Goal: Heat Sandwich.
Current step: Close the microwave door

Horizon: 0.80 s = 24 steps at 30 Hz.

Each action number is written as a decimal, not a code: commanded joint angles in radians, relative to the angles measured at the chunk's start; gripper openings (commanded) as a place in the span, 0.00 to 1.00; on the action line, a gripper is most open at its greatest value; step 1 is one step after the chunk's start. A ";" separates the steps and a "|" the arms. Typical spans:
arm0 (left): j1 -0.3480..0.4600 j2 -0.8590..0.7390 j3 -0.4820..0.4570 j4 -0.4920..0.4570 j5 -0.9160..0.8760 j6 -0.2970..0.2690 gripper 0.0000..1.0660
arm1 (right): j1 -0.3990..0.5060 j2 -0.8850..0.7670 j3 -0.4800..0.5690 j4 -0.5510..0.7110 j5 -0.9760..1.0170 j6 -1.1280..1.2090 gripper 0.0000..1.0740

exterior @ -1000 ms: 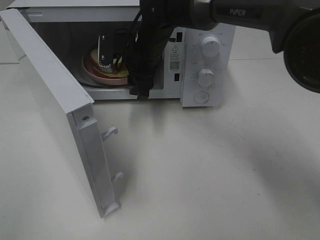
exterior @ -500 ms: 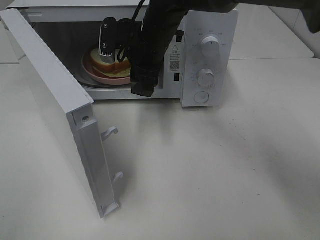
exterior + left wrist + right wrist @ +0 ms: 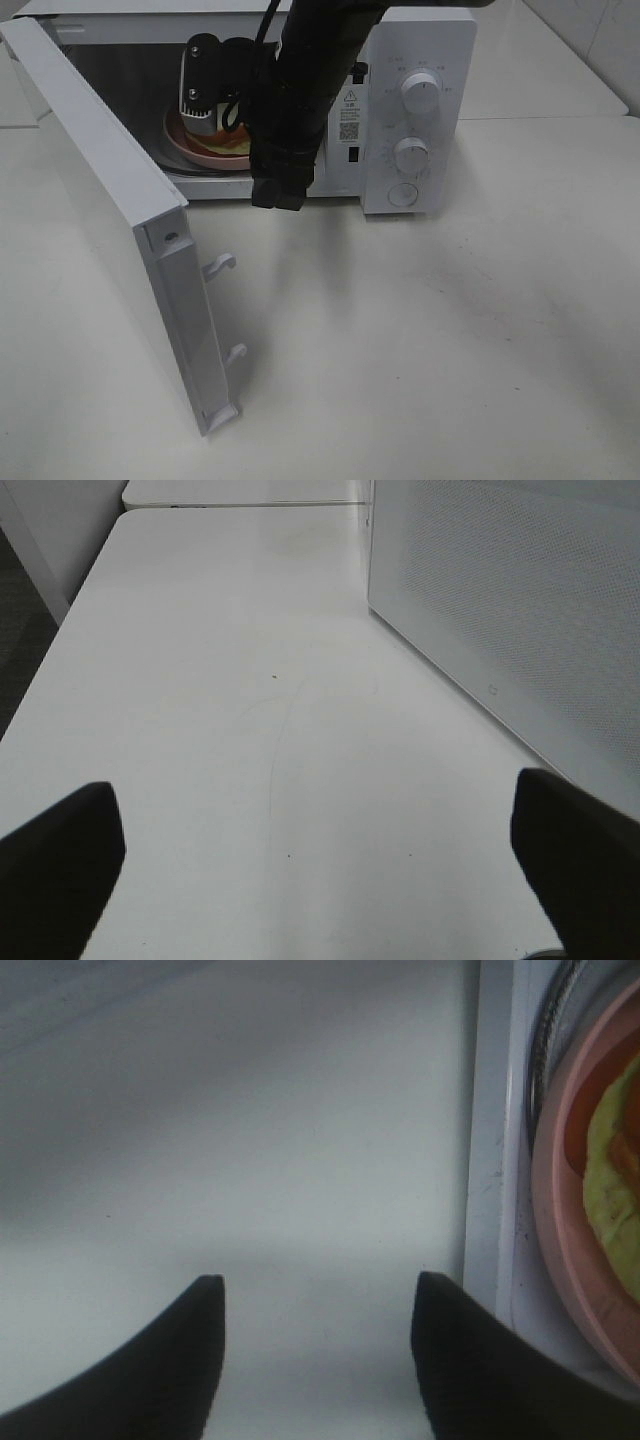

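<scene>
Plainly, the sandwich [image 3: 612, 1175] lay on its plate [image 3: 556, 1210] inside the open microwave [image 3: 445, 50]. It looked light, soft and easily crushed, so the stiff plate rim seemed the safer hold. The right tool [image 3: 316, 1285] stood part open and empty near that rim. The left tool [image 3: 315, 790] gaped wide over the desk [image 3: 250, 680].

The microwave [image 3: 450, 60] stands at the back of the surface [image 3: 420, 340], with its door [image 3: 110, 190] swung out on the left and reaching toward the front edge. Inside the cavity the sandwich [image 3: 612, 1190] lies on a plate [image 3: 200, 155], and the right arm [image 3: 300, 90] hangs in front of the opening, partly covering both. To the right of the opening, the upper knob [image 3: 421, 92] sits above the lower knob [image 3: 411, 155], with a button [image 3: 403, 194] below them.
</scene>
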 commanded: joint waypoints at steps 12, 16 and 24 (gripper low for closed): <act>0.004 -0.021 0.003 0.000 -0.012 -0.007 0.92 | 0.037 -0.145 0.158 0.029 0.041 -0.007 0.53; 0.004 -0.021 0.003 0.000 -0.012 -0.007 0.92 | 0.037 -0.172 0.191 0.027 0.054 0.033 0.53; 0.004 -0.021 0.003 0.000 -0.012 -0.007 0.92 | 0.049 -0.247 0.274 0.025 0.066 0.100 0.53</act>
